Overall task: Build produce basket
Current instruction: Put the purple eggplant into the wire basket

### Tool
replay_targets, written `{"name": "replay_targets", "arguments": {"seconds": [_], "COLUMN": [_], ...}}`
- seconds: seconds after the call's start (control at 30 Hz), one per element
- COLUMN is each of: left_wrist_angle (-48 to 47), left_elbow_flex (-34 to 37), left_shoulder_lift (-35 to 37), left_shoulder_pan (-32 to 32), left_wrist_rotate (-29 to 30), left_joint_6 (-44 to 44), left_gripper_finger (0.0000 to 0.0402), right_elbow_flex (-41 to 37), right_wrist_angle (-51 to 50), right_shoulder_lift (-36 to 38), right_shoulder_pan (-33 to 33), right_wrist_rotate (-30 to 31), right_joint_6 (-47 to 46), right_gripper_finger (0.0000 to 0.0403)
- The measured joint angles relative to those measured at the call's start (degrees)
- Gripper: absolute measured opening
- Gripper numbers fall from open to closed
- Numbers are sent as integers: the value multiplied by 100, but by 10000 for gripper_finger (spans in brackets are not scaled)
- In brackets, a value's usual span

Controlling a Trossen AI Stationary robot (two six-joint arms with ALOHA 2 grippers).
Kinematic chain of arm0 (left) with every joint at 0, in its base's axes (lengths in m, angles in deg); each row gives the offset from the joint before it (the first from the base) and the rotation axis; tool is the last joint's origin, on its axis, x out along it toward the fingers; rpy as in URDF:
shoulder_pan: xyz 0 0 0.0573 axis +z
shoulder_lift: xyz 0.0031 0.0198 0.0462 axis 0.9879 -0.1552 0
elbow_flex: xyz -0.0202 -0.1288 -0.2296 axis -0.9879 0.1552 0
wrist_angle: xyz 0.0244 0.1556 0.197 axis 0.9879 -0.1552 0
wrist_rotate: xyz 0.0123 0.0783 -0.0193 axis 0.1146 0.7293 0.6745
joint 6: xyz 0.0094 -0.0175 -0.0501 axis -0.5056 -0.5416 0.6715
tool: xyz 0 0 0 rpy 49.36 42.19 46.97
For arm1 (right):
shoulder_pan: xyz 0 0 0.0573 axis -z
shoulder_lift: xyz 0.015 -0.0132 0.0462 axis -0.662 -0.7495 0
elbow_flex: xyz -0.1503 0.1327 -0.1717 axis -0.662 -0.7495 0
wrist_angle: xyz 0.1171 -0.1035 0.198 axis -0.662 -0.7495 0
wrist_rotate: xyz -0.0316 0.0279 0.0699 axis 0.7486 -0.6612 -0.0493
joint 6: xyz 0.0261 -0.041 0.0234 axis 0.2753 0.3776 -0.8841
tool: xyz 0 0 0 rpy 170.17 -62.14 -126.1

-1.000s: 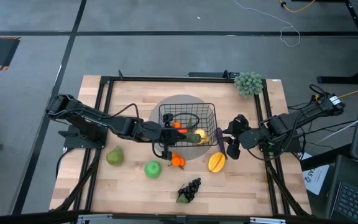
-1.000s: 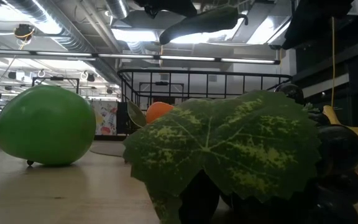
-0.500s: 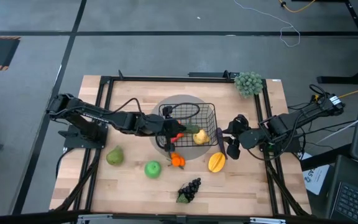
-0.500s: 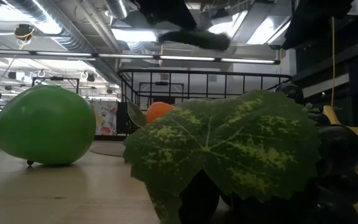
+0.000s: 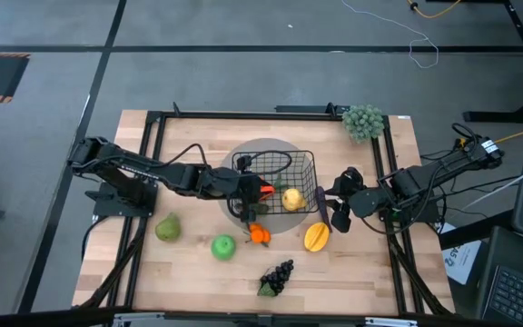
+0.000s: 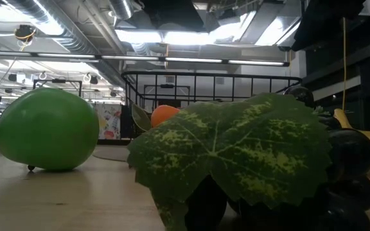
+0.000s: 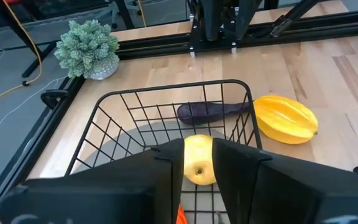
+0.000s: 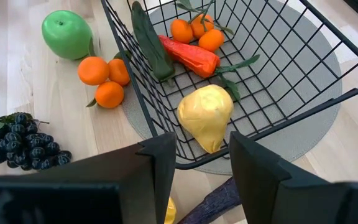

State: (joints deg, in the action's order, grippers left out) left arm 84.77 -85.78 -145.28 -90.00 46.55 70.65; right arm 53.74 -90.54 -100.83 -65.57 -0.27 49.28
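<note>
The black wire basket (image 5: 276,155) stands at the table's middle. It holds a yellow fruit (image 8: 206,116), an orange carrot (image 8: 189,55), small oranges (image 8: 197,31) and the dark cucumber (image 8: 146,41), which lies along the basket's wall beside the carrot. My left gripper (image 7: 197,163) is open and empty above the basket's left part (image 5: 254,193). My right gripper (image 8: 201,158) is open and empty just right of the basket (image 5: 334,207), beside the purple eggplant (image 5: 321,203). Oranges (image 5: 258,234), a green apple (image 5: 222,245), a pear (image 5: 167,227), grapes (image 5: 278,275) and a yellow ribbed fruit (image 5: 316,237) lie on the table.
The basket stands on a flat grey round disc (image 5: 243,156). A pale grey-green bushy cluster (image 5: 363,120) sits at the far right corner. A black frame (image 5: 152,163) runs around the tabletop. In the low view the grape leaf (image 6: 230,154) and apple (image 6: 47,128) fill the foreground.
My left gripper, which held the cucumber above the basket, has moved a little toward the table's far side over the basket. The cucumber has left it and dropped into the basket, where it now lies beside the carrot. My right arm has kept still.
</note>
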Motion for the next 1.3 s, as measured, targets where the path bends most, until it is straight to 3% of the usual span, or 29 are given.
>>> {"name": "replay_targets", "arguments": {"seconds": [0.97,1.13,1.3], "left_wrist_angle": [0,-2,0], "left_elbow_flex": [0,0,0], "left_shoulder_lift": [0,0,0], "left_shoulder_pan": [2,2,2], "left_wrist_rotate": [-2,-2,0], "left_joint_6": [-227,-545,-638], "left_gripper_finger": [69,69,69], "right_elbow_flex": [0,0,0], "right_wrist_angle": [-38,-320,-1251], "right_shoulder_lift": [0,-3,-152], "right_shoulder_pan": [0,-82,-349], "right_wrist_rotate": [0,-5,-51], "right_joint_6": [-81,-1001,-2199], "right_gripper_finger": [139,139,139]}}
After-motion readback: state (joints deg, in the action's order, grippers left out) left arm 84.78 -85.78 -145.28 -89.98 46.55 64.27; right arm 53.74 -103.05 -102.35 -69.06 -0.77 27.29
